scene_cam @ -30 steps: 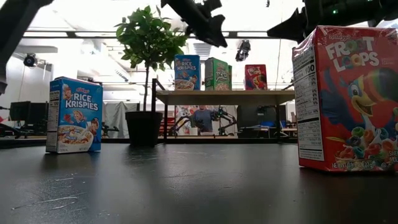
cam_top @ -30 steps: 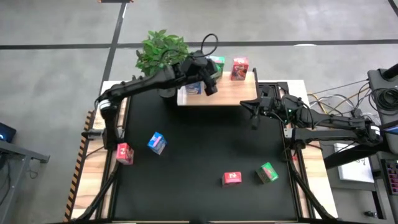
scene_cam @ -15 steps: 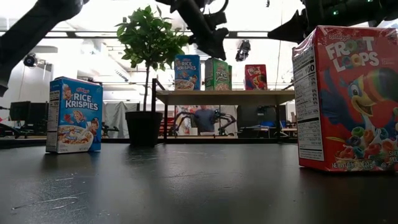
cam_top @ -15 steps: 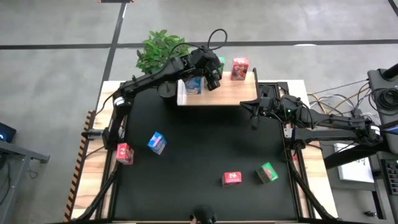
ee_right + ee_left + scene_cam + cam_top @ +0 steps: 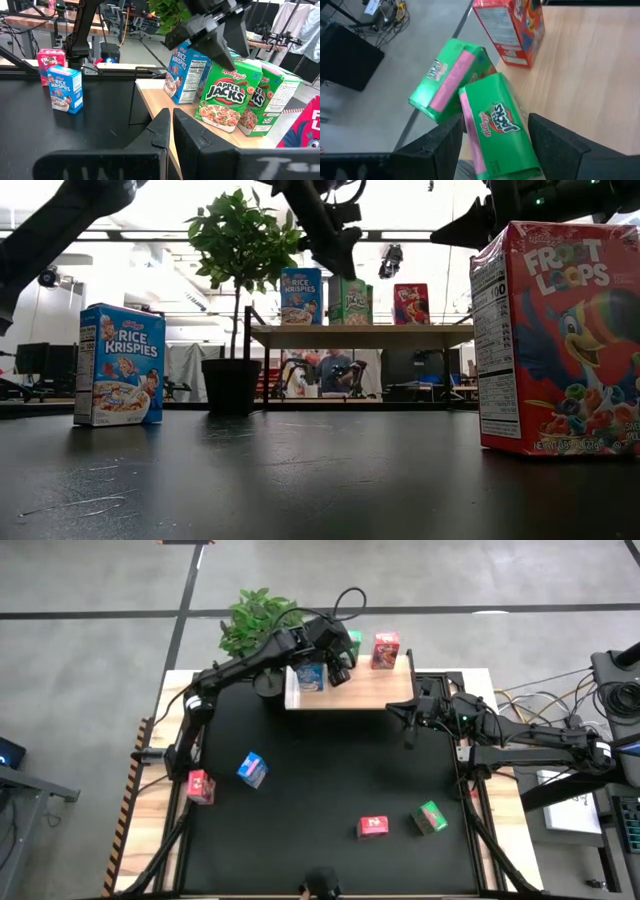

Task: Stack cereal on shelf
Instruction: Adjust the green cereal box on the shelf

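High view: the left tool [image 5: 338, 658] reaches over the back of the shelf [image 5: 375, 690], its fingers spread to either side of a green box [image 5: 497, 125] and not pressing it. A second green box [image 5: 447, 82] leans just behind that one at the shelf's far edge. A blue box [image 5: 309, 677] stands beside the tool towards the plant [image 5: 258, 618], and a red box [image 5: 385, 650] stands on its other side, slightly apart.

The right tool [image 5: 409, 725] hangs over the black table [image 5: 330, 780] just in front of the shelf's near corner, its fingers pressed together on nothing.

Well forward of both tools, four boxes sit on the table: a blue box [image 5: 252, 769] and a red box [image 5: 200, 786] on the left arm's side, a red box [image 5: 374, 827] and a green box [image 5: 430, 817] on the right arm's side. The table top is matt black with pale wood showing along both side edges.

In the low view, the room behind the shelf is brightly lit, with ceiling lights and dark equipment, and a person [image 5: 337, 372] stands beneath the plank's line.
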Available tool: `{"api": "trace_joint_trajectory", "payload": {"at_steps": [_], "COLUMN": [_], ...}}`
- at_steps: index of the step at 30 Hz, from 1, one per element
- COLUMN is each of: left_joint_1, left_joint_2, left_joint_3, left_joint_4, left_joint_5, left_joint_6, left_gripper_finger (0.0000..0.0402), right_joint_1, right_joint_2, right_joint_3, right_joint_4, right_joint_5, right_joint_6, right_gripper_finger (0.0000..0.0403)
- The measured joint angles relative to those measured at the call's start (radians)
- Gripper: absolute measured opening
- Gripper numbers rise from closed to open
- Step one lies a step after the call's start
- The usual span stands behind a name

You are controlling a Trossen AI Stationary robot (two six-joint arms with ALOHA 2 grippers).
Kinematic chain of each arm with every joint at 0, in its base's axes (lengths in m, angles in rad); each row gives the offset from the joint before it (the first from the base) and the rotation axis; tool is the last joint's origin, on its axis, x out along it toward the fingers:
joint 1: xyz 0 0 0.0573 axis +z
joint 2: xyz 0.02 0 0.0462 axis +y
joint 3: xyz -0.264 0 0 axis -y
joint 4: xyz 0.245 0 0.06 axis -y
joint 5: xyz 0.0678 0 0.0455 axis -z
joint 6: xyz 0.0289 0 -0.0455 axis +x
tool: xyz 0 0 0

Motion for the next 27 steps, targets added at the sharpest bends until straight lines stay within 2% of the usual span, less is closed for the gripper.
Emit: {"api": "trace_joint_trajectory", "payload": {"at_steps": [7,20,27], "left_joint_1": [-0.005,-0.005,-0.005], "left_joint_2": [0.0,0.0,0.0], "left_joint_3": [-0.01,-0.002,-0.002], "left_joint_4": [-0.013,-0.027,-0.014], "left_joint_5": [0.001,0.06,0.192], "left_joint_6": [0.049,0.09,0.289], "left_gripper_finger": [0.02,0.0135,0.0131], "right_joint_1": [0.0,0.0,0.0], "right_joint_2": [0.0,0.0,0.0], "right_joint_3": [0.0,0.0,0.0], "right_joint_4": [0.0,0.0,0.0], "right_joint_5": [0.0,0.0,0.0], "right_joint_6": [0.0,0.0,0.0], "right_gripper_finger": [0.0012,0.0012,0.0012]}}
